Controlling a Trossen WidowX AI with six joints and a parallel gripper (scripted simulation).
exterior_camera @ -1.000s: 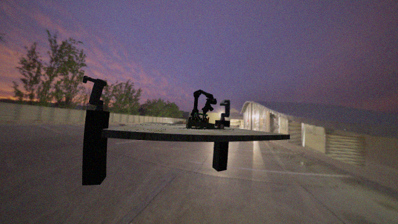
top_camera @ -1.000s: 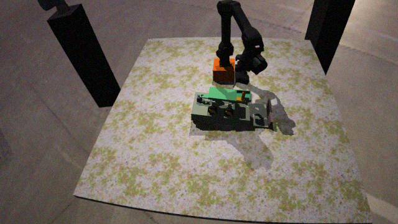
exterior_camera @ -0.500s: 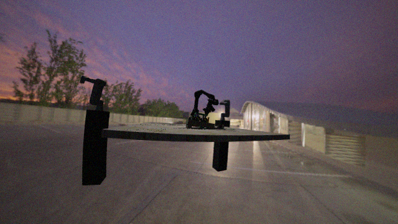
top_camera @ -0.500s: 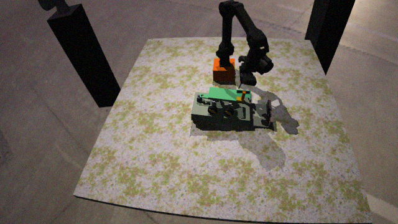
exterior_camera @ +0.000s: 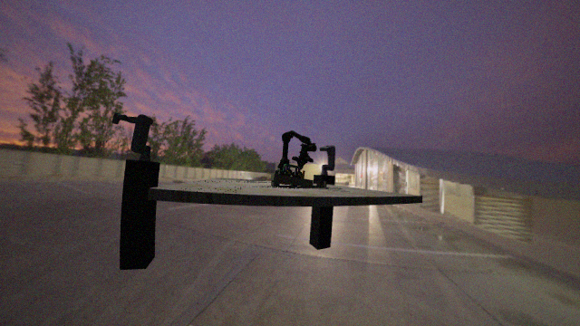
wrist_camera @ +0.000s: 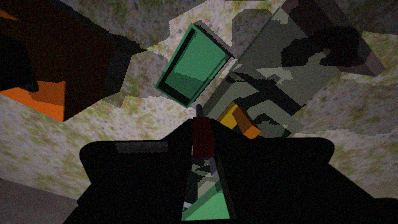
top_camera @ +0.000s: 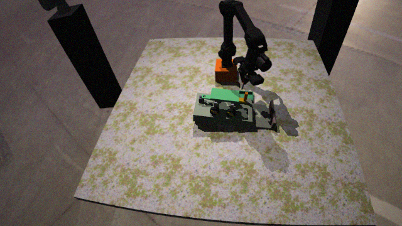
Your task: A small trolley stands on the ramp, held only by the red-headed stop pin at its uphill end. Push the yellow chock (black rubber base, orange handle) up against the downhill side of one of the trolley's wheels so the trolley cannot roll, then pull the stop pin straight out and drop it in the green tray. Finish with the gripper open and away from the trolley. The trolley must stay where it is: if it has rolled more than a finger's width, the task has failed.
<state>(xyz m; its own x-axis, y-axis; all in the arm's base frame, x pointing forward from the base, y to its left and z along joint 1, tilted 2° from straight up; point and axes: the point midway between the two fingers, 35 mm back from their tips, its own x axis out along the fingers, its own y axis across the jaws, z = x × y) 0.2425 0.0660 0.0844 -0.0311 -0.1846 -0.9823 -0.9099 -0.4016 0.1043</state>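
My gripper (top_camera: 243,82) (wrist_camera: 200,123) is shut on the red-headed stop pin (wrist_camera: 203,141) and holds it in the air, just behind the ramp (top_camera: 201,117) (wrist_camera: 280,75). The green-bodied trolley (top_camera: 224,95) stands on the ramp with two black wheels (top_camera: 215,110) facing the camera. The yellow chock (wrist_camera: 229,115) (top_camera: 245,95) with its orange handle (wrist_camera: 246,126) sits at the trolley's downhill side. The green tray (wrist_camera: 192,65) lies beside the ramp, ahead of my fingers in the wrist view. The exterior view shows the arm only as a dark shape.
The arm's orange base block (top_camera: 226,75) (wrist_camera: 45,97) stands close behind the ramp. A dark end plate (top_camera: 272,113) closes the ramp's low right end. Black pillars (top_camera: 85,53) (top_camera: 333,28) stand off the table's back corners.
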